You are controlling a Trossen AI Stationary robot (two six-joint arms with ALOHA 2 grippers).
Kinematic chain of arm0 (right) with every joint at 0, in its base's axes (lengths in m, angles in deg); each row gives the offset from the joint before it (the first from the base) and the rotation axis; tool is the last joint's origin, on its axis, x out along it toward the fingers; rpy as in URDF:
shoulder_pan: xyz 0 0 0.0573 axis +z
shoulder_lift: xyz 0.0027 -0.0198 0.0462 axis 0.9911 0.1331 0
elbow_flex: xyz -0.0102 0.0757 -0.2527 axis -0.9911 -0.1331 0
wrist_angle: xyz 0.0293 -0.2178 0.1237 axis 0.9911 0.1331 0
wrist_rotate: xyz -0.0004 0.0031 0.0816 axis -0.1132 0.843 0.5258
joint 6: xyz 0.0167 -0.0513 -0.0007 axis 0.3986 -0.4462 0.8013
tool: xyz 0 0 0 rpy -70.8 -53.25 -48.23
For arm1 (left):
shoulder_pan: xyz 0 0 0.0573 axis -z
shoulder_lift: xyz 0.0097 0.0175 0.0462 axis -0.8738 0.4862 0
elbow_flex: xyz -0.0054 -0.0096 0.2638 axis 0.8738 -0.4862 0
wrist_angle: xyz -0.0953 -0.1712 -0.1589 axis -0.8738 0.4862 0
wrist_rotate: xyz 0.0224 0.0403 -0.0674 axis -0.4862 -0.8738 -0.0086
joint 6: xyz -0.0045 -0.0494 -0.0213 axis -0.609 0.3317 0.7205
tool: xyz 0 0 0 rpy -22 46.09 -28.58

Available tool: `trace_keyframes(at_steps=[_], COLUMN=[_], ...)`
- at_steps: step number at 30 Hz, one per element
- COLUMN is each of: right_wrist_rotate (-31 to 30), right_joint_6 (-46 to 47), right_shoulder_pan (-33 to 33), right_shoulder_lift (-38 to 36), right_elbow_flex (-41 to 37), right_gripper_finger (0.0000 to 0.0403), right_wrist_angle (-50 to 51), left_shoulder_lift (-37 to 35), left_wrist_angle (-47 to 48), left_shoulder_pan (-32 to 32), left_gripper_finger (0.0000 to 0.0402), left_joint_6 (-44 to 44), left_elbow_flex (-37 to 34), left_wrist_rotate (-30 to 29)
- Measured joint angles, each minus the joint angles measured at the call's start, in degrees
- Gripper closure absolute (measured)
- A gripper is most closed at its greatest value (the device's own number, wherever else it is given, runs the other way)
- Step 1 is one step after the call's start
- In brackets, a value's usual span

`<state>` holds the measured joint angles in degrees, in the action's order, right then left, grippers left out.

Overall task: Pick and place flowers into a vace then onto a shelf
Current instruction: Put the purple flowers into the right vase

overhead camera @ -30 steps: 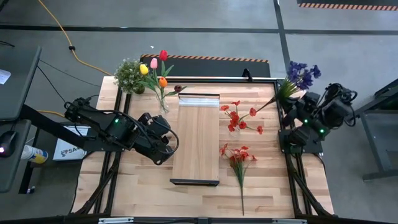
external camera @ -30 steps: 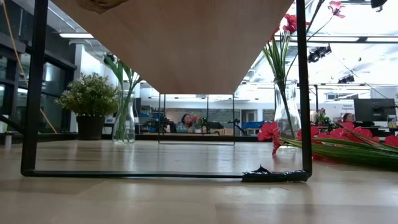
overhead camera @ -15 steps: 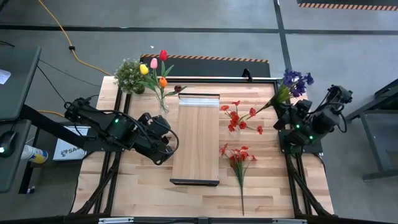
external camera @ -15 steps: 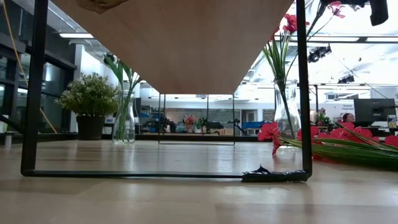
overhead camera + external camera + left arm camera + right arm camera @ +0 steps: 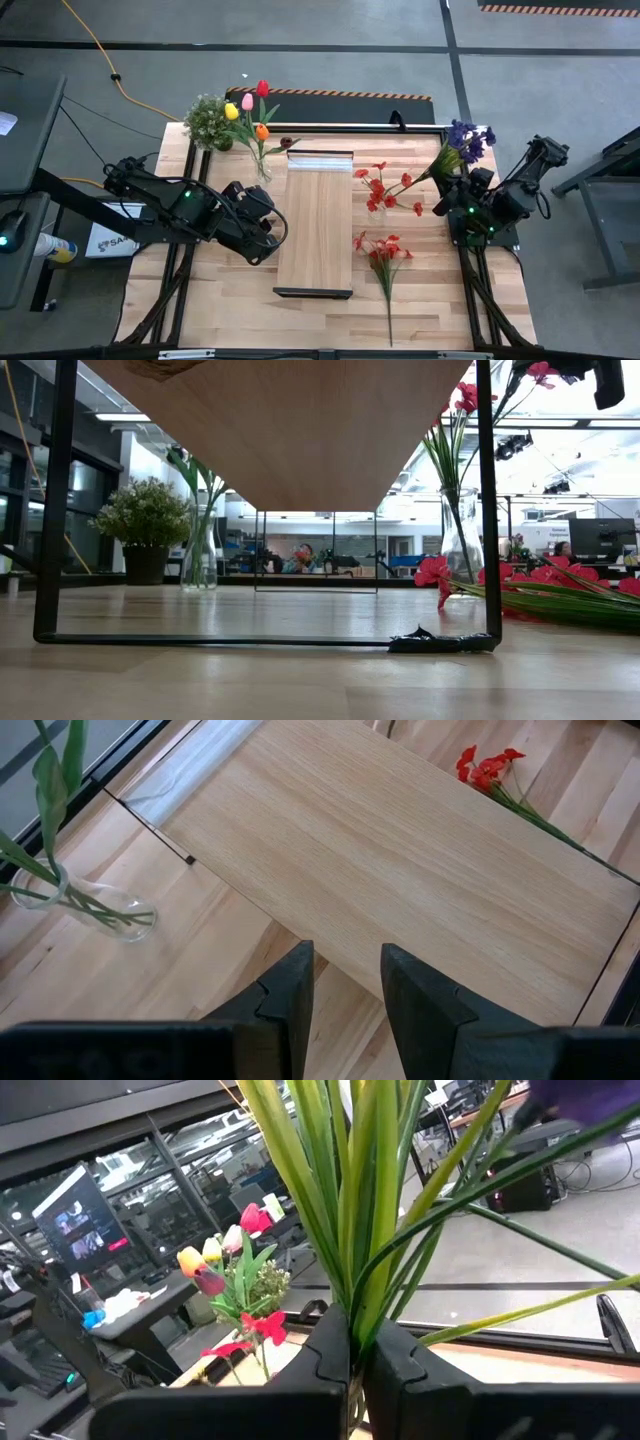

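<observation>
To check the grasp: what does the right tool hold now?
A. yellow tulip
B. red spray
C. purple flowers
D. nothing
C: the right tool is shut on green stems, and from above the purple flowers rise from it.

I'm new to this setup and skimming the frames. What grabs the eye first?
The right gripper, shut on the purple flower cluster, holds it above the table's right edge. The tulips stand in a glass vase at the back left, beside the long wooden shelf mid-table.
</observation>
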<state>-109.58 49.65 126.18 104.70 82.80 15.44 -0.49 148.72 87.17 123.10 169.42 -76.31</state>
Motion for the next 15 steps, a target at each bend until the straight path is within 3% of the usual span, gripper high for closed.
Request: trace_keyframes(at_steps=[15], right_wrist_rotate=[1.22], right_joint_6=[-1.16], right_shoulder_pan=[-7.67], right_shoulder_lift=[3.02], right_elbow_flex=[0.03], right_gripper_finger=[0.0403], right_wrist_angle=[-0.09], left_shoulder_lift=[0.00], left_wrist_angle=[0.00], left_shoulder_pan=[0.00], left_gripper_finger=[0.0250], left_joint_6=[0.00], left_elbow_flex=[-0.01], left_wrist_rotate=[-0.02])
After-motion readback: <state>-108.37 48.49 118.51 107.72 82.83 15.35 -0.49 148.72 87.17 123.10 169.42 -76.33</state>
